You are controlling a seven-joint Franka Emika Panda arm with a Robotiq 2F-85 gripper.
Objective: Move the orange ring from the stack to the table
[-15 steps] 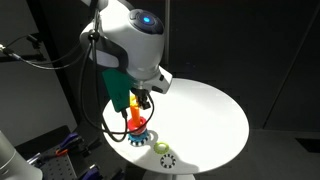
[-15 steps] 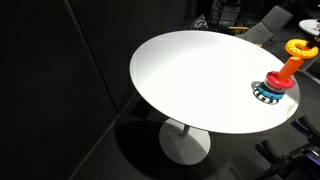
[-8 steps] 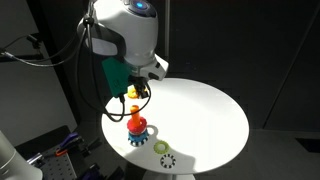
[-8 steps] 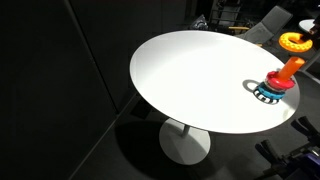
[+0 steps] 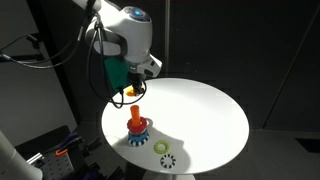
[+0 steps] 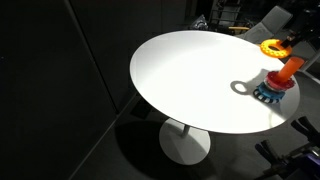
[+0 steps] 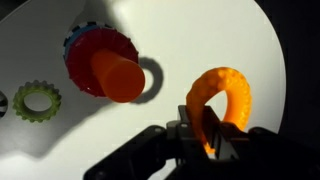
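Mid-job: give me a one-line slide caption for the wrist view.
Hand holding the small orange plastic ring above the round white tabletop, clear of the blue-based stacker toy.

text: none legible | labels/brands/nos: 0 | any view

room dark throughout. black wall panels (image 6: pixel 60 60) stand beside the round white table (image 6: pixel 190 75), which rests on one white pedestal (image 6: pixel 185 145) over a dark floor (image 6: pixel 100 160). strong light falls on the tabletop alone; its shadow lies on the floor beneath. indistinct furniture (image 6: pixel 265 22) at the far side. backdrop (image 5: pixel 280 60) plain black.
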